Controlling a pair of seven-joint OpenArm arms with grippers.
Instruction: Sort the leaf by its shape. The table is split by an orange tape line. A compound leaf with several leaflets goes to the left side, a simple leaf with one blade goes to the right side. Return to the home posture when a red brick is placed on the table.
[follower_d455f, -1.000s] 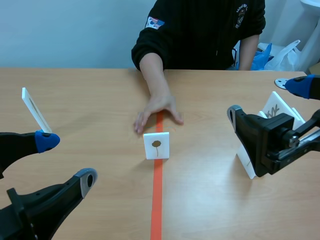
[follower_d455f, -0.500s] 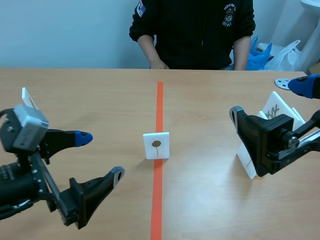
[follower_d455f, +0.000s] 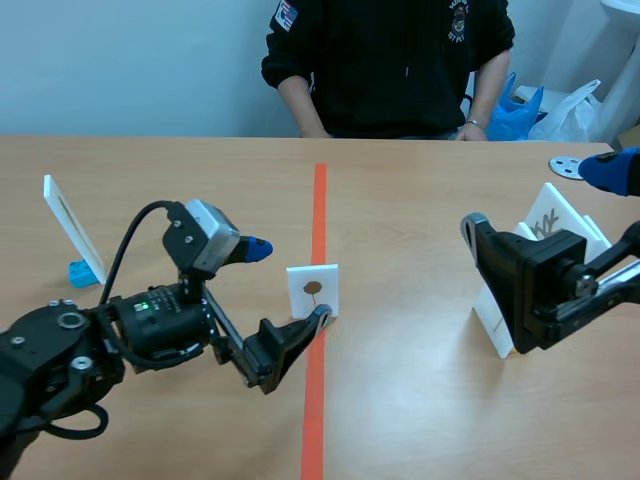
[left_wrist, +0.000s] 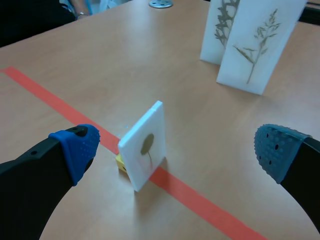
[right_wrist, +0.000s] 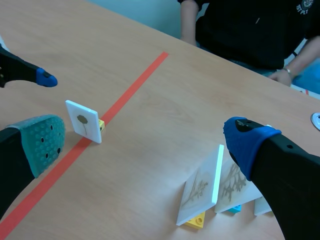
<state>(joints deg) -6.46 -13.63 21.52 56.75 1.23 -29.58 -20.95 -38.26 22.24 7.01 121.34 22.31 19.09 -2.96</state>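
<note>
The light wooden bench (follower_d455f: 450, 420) carries all items. A person in a black sweatshirt (follower_d455f: 390, 60) sits at its far edge. The black left arm (follower_d455f: 120, 340) reaches in to the centre; the left jaws are spread, one finger on each side of the task card, and in the left wrist view neither blue pad touches it. The black right arm (follower_d455f: 540, 285) is over the right half; the right jaws are spread, pinching nothing. An orange tape line (follower_d455f: 317, 210) divides the bench. Several white leaf cards (right_wrist: 200, 192) lean together on the right half; one white card on a blue base (follower_d455f: 72, 228) stands on the left half. The white card bearing a single-blade leaf (left_wrist: 145, 147) stands upright on the tape line, on a small yellow block (left_wrist: 120, 162).
</note>
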